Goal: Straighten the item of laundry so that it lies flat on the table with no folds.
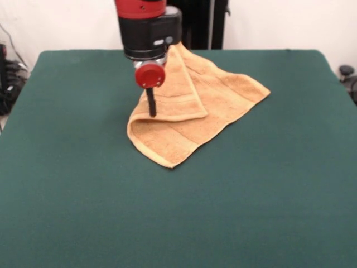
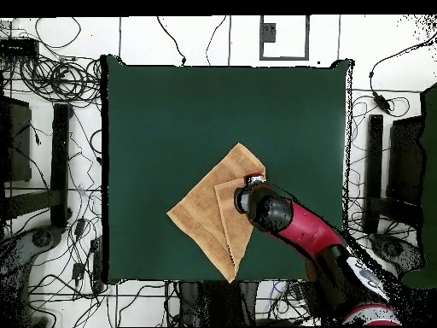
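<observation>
The orange-tan towel [image 1: 215,103] lies on the far middle of the dark green table [image 1: 256,201], folded. One flap with a woven border band is doubled over the lower layer, and its left edge curls in a soft fold. My gripper [image 1: 151,111] comes down from above onto the left part of that flap, its tip touching the cloth. In the overhead view the towel [image 2: 203,213] is a diamond with a narrower folded strip on its right side, and the gripper [image 2: 250,183] is over the strip's upper end. No tag shows.
The red and black arm [image 2: 299,229] reaches in from the table's lower right corner in the overhead view. Cables, stands and equipment [image 2: 51,162] surround the table on the floor.
</observation>
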Motion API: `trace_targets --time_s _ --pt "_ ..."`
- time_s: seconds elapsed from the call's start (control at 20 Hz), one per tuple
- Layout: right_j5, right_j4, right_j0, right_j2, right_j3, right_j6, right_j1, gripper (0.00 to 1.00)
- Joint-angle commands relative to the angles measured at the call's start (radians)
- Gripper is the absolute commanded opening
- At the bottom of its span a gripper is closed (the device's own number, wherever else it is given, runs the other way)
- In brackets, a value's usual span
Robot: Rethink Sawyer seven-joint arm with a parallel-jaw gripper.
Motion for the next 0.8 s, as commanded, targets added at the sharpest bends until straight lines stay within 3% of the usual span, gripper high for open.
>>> trace_targets --time_s 0.05,0.3,0.5,0.8 --pt "-0.006 0.034 0.015 0.046 -0.096 0.068 0.081 1.00" --pt "0.011 0.026 0.012 0.033 -0.155 0.050 0.156 1.00" --pt "0.161 0.013 0.004 0.017 -0.159 0.007 0.172 1.00" --pt "0.162 0.000 -0.037 0.041 -0.171 -0.010 0.187 1.00"
